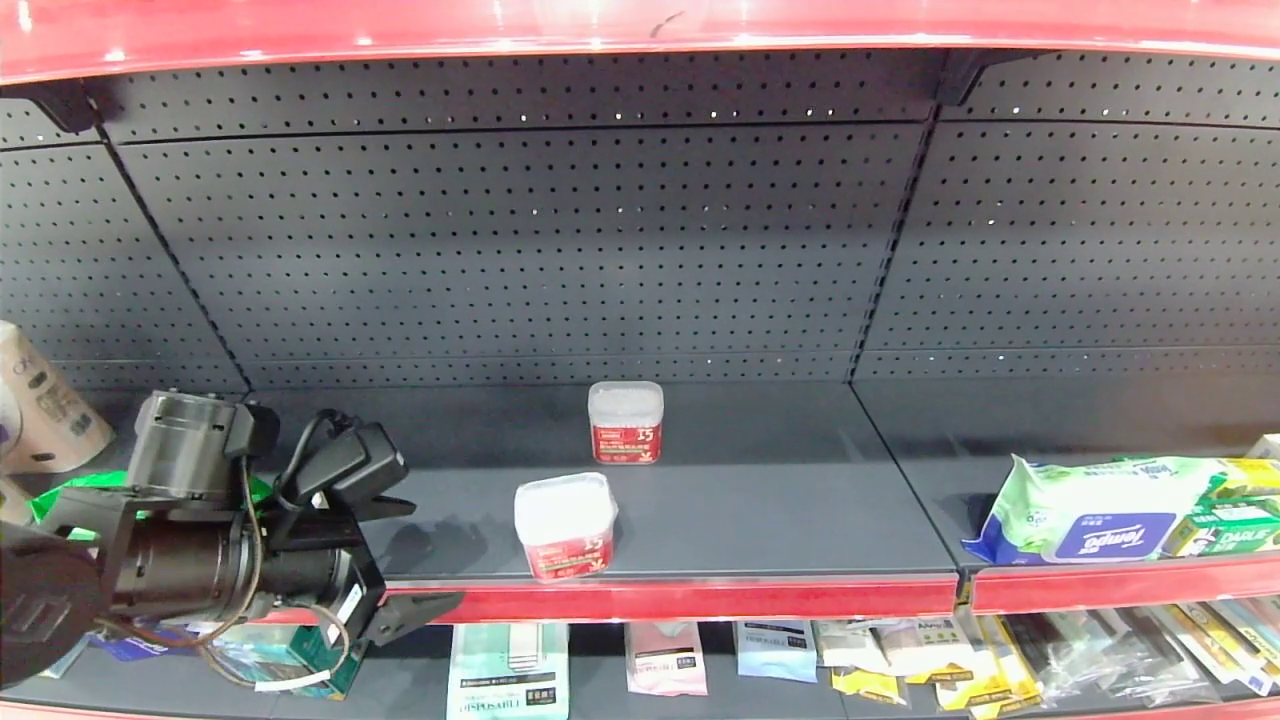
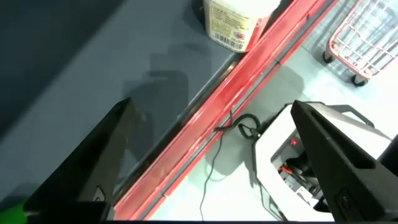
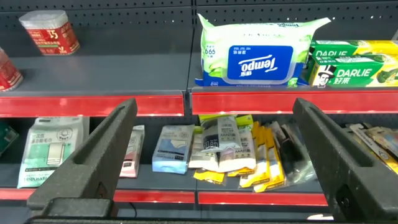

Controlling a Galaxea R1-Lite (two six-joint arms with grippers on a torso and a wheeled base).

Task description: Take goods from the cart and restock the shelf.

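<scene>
Two white tubs with red labels stand on the dark grey shelf (image 1: 760, 500). One tub (image 1: 625, 421) is farther back; the other (image 1: 565, 525) sits at the red front edge. My left gripper (image 1: 410, 555) is open and holds nothing, hanging at the shelf's front edge to the left of the front tub. In the left wrist view the open left gripper (image 2: 211, 106) straddles the red shelf edge (image 2: 261, 68), with the front tub (image 2: 239, 22) beyond it. My right gripper (image 3: 214, 102) is open and holds nothing, facing the shelves from a distance, where the back tub (image 3: 50, 34) shows.
A pack of wipes (image 1: 1095, 510) and green boxes (image 1: 1225, 520) lie on the right shelf section. Packets (image 1: 665, 655) hang or lie on the lower shelf. A pink wire cart (image 2: 367, 34) stands on the floor in front of the shelf. Paper rolls (image 1: 45, 400) sit far left.
</scene>
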